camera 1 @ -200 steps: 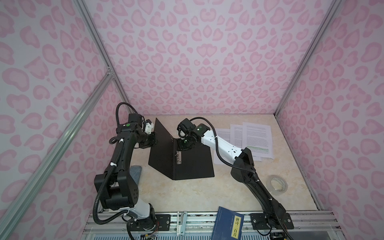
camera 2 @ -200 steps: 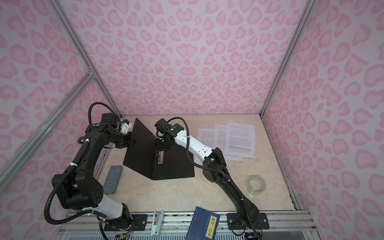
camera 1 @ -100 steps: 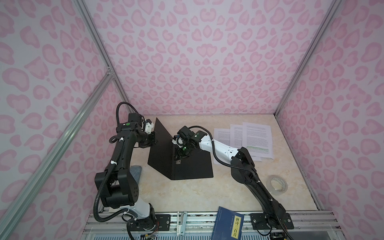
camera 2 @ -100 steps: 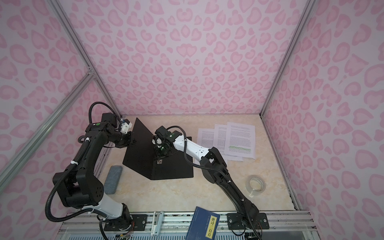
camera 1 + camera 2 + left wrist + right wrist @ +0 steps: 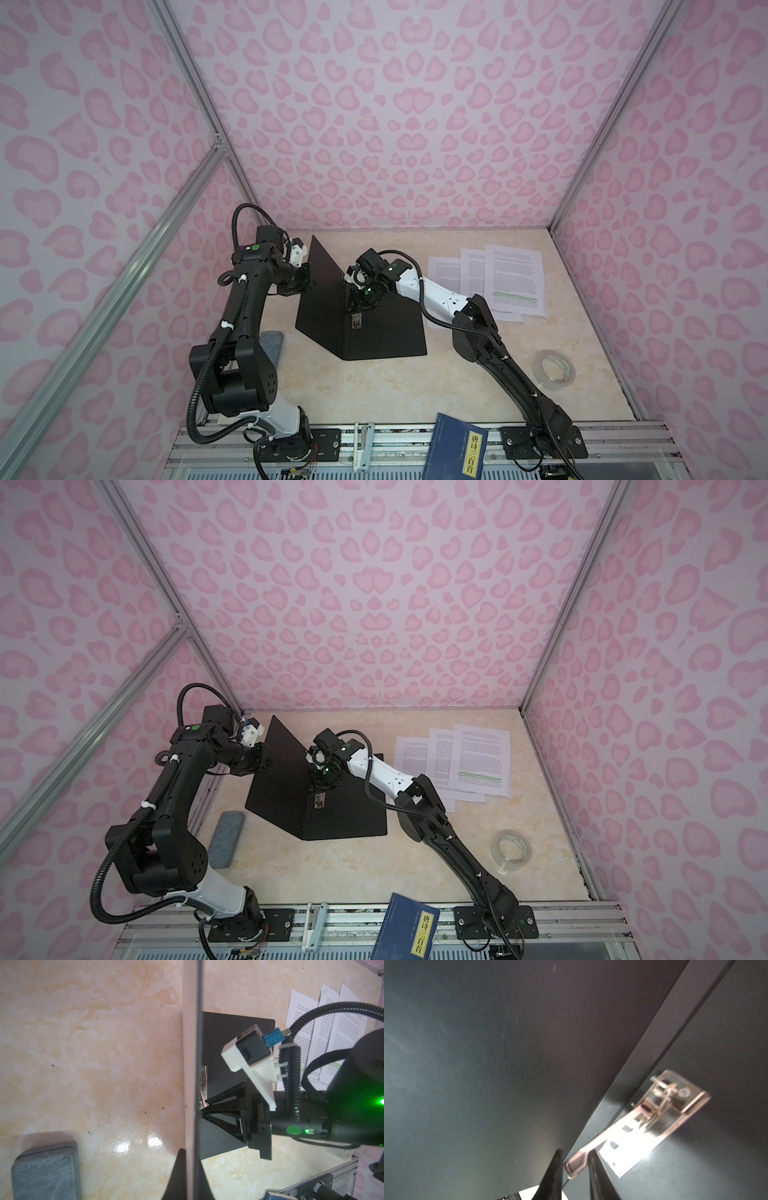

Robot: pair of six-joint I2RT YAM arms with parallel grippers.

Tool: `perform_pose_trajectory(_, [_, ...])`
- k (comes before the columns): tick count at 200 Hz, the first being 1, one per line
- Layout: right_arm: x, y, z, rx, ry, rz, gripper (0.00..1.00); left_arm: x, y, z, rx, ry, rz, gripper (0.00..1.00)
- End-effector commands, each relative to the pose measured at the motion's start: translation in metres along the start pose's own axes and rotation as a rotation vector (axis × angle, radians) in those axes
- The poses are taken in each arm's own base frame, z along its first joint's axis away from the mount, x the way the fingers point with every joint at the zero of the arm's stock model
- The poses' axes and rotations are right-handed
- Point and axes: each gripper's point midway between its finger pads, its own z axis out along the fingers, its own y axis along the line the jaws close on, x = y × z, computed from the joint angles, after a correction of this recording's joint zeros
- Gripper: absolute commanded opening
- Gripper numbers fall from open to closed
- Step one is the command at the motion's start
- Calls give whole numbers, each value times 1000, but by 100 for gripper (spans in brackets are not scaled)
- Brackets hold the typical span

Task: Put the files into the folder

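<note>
Left wrist view shows it best: my left gripper point(image 5: 189, 1155) is clamped shut on the edge of the folder's point(image 5: 386, 332) raised cover point(image 5: 190, 1064), so it stands up off the table. My right gripper point(image 5: 575, 1157) is down at the spine, jaws part open, with the lifted lever of the metal clip point(image 5: 643, 1124) at their tips. The folder lies open mid-table, black inside up. The files point(image 5: 513, 278) are fanned out flat just to its right, all three outside it.

blue book point(image 5: 451, 440), clear tape roll point(image 5: 539, 370), grey block point(image 5: 225, 839)
</note>
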Motion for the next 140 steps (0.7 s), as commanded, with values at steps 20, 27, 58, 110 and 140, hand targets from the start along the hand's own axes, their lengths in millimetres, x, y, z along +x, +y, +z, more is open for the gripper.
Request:
perform_pose_trajectory(20, [-24,-2,-2,-78,-47,17,26,4,-5,0,28,23,4,3])
perform_pose_trajectory(27, [-28,-4,-2,-89,-55,28,26,4,-5,0,29,26,3,3])
perform_pose_trajectory(58, [-46,-13,-7,-129,-101,58,26,6,-6,0,35,34,4,3])
perform_pose_trajectory(110, [-76,-22,-24,-157,-193,85,29,7,-4,-1,23,35,4,3])
perform_pose_trajectory(140, [-84,-15,-40,-162,-224,68,31,9,-2,-3,8,37,5,3])
